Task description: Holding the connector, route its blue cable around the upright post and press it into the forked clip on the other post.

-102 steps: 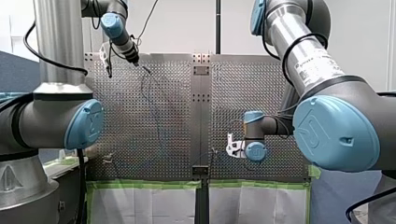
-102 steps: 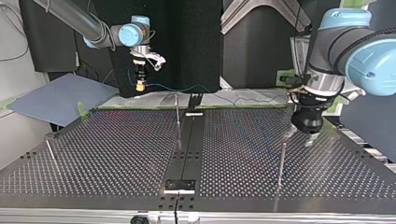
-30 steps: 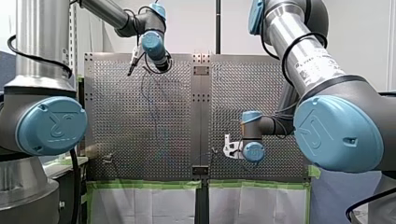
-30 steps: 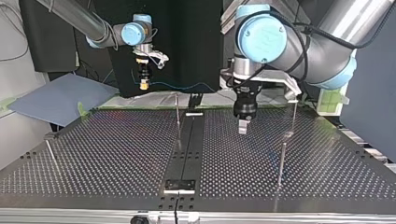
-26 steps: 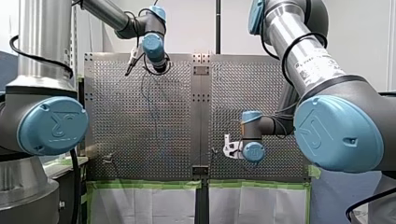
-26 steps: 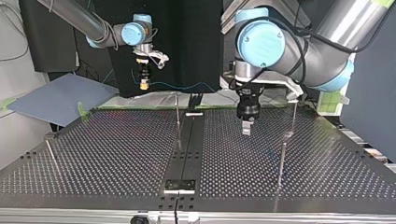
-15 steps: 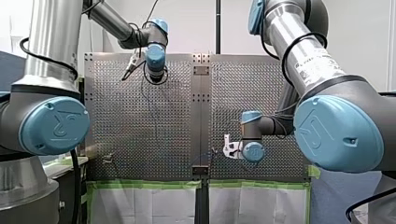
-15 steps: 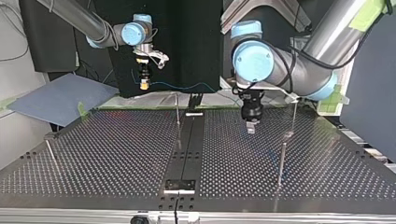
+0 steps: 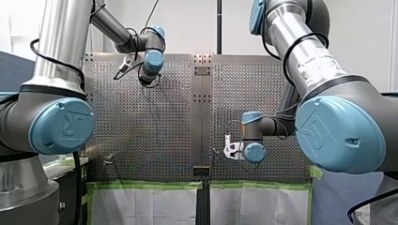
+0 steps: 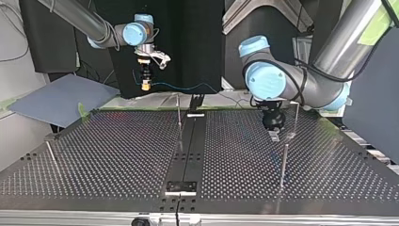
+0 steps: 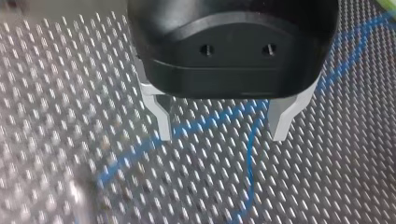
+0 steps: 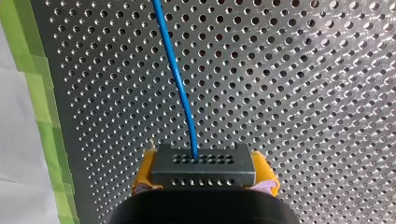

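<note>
1: left claw (image 11: 222, 135) apart above blue cable (image 11: 249, 163) | 2: right claw (image 12: 204, 179) clamped on connector (image 12: 203, 164)

The blue cable (image 12: 177, 77) runs intact into the connector (image 12: 203, 164).

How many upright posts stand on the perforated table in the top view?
4: centre post beside the dark strip, leaning post at the view's left, front-right post, thin post behind it beside my left gripper. Others may be hidden.
</note>
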You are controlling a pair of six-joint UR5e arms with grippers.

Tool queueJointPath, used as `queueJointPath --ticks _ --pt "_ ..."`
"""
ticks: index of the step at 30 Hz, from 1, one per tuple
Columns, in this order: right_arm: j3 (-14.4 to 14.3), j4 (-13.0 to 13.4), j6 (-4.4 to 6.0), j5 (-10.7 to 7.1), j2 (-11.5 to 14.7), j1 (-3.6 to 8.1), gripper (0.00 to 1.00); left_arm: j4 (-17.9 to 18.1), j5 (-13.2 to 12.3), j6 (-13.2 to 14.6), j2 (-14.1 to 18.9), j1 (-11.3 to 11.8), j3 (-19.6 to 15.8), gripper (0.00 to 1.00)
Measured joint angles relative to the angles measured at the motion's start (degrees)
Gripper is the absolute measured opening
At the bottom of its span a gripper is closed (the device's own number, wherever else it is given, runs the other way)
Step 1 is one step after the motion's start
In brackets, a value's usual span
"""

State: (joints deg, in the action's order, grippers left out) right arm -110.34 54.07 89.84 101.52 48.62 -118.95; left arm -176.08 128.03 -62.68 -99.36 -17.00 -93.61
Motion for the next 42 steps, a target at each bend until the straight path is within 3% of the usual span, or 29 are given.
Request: queueJointPath --ticks 8,18,34,42 --pt "0.0 0.0 0.0 0.0 0.0 -0.02 0.0 0.0 2.5 2.9 0.0 1.9 0.1 1.0" --pt "0.0 0.1 0.0 0.0 0.0 -0.01 0.0 -0.1 -1.6 4.8 0.0 0.8 0.1 1.0" --pt "0.0 0.5 0.26 0.0 0.0 -0.17 0.0 1.4 -4.9 5.3 -0.2 0.7 0.1 1.0" --pt "0.0 0.6 0.34 -0.02 0.0 -0.26 0.0 2.0 -5.0 5.4 -2.9 0.5 1.3 1.0"
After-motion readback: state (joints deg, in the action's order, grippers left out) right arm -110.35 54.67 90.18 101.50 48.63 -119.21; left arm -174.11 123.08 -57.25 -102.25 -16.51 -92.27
